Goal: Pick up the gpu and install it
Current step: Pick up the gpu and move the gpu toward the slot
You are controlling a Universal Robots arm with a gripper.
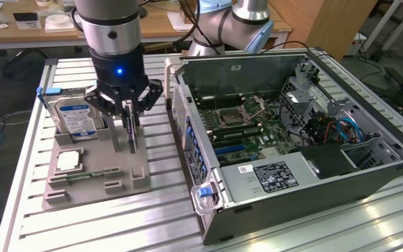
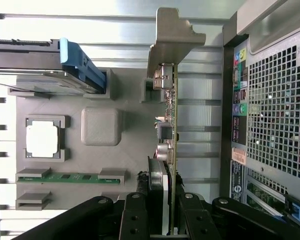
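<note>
Closest in, the hand is clenched partway, its fingers gripping the gpu from both sides. The gpu stands on edge, bracket end away from the hand, at the grey tray; whether it is lifted clear I cannot tell. Further along the tray lie a memory stick, a processor and a hard drive. Beside the tray on the surface stands the open case.
</note>
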